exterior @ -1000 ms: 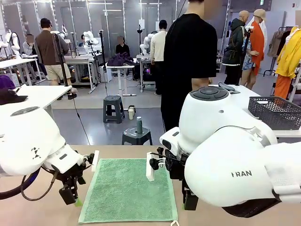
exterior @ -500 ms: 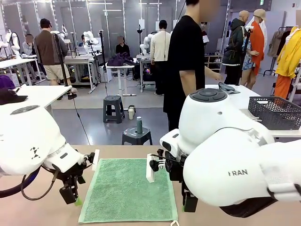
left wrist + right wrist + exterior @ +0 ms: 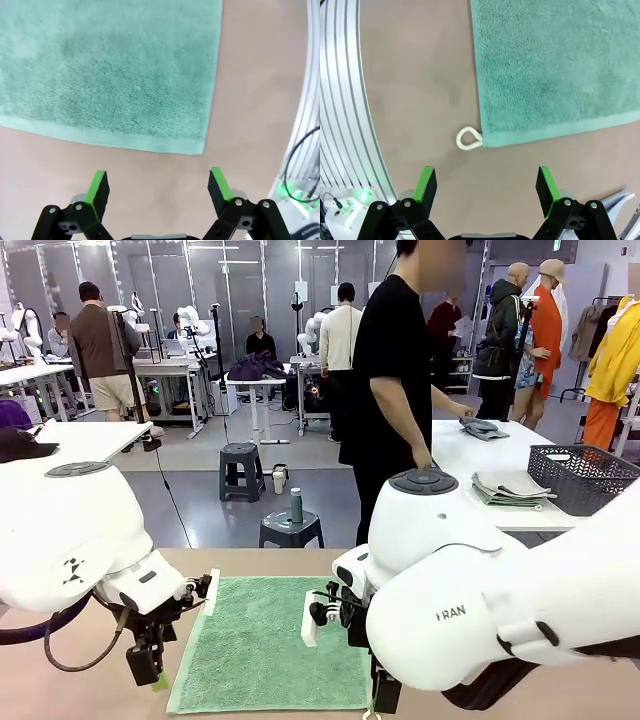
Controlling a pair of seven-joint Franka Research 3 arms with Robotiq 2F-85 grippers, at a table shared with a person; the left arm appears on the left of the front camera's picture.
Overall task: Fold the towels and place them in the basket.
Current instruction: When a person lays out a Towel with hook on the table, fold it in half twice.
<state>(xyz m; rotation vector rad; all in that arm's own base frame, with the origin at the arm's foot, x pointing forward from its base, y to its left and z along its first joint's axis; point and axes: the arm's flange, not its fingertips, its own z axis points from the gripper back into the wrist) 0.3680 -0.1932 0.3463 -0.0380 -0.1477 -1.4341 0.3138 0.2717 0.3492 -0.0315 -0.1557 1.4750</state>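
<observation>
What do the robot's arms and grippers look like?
Both arms are bulky, rounded white shells. The left arm has black cables looping beneath it, and the right arm carries grey lettering. The left gripper and right gripper are black and two-fingered, with bright green pads.

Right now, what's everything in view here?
towel: one, mint green, flat on tan table
tag: one, white loop, at towel's corner
basket: one, dark grey, on white table, far right
folded cloths: small stack, pale, beside basket
grey-blue cloth: one, on white table near person
stools: two, dark, floor beyond table
person: one, black shirt, at white table
left end effector: one, black and green, open over bare table by towel corner
right end effector: one, same colours, open near tag
</observation>
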